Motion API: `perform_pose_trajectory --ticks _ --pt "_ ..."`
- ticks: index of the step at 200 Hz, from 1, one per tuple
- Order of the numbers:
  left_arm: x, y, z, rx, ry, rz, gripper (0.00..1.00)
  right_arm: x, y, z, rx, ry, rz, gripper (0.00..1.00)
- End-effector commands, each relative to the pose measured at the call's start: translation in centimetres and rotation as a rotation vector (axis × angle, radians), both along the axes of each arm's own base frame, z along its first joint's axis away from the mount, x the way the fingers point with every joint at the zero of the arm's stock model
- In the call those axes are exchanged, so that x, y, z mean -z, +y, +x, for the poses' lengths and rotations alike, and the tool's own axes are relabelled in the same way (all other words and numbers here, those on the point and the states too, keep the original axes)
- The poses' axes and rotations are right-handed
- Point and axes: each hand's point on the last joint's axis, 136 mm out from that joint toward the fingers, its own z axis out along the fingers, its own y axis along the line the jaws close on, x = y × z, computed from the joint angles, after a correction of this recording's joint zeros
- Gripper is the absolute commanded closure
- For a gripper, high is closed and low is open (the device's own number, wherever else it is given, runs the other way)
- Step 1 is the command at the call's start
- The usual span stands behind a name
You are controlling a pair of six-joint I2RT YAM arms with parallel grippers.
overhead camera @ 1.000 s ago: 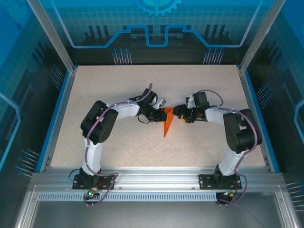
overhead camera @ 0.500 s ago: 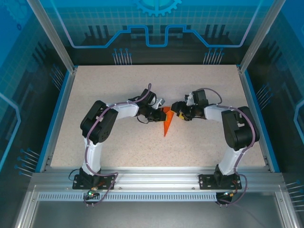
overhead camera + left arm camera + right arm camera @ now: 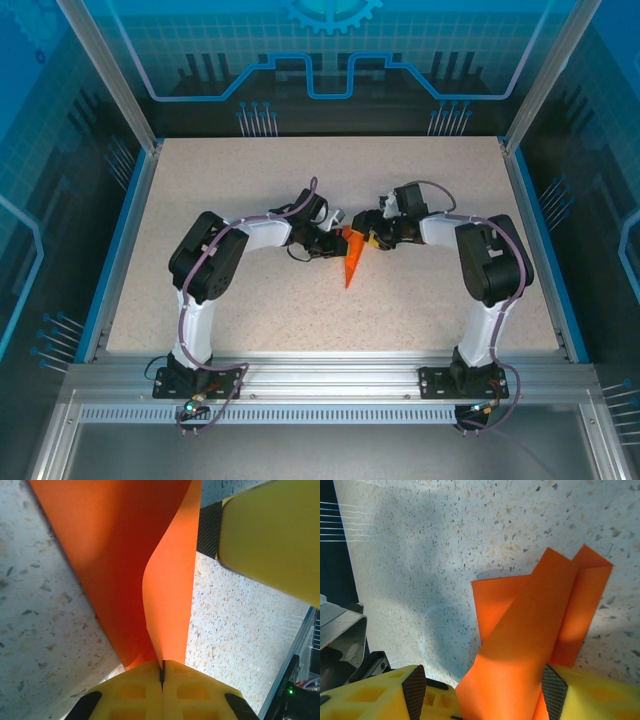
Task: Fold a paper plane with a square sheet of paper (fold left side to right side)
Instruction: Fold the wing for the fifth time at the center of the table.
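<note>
Though its wide end is hidden from above, the paper plane (image 3: pixel 350 266) sits clenched in the left hand (image 3: pixel 162 672); the right hand (image 3: pixel 484 690), released, has moved closer.

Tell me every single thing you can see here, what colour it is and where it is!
paper plane: one, bright orange, partly folded, in the middle of the table between the two grippers
table: one, speckled beige, under everything
wall panels: several, see-through blue with line patterns, around the far end and sides
frame rail: one, silver metal, along the near edge
left arm, right arm: two, white and black, bolted to the rail, both reaching to the middle
left gripper: one, yellow fingers, pinched shut on the paper's edge
right gripper: one, yellow fingers, jaws apart with the paper between them
</note>
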Motion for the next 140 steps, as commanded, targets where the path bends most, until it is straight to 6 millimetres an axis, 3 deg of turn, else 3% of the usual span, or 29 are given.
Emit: perform_pose_trajectory --ticks 1,140 --pt "0.2 0.6 0.0 -0.009 -0.004 0.015 0.96 0.4 0.5 -0.5 -0.015 0.041 -0.006 0.35" --pt "1.8 0.3 0.6 -0.009 0.015 0.030 0.96 2.6 0.1 -1.3 -0.040 0.115 -0.077 0.35"
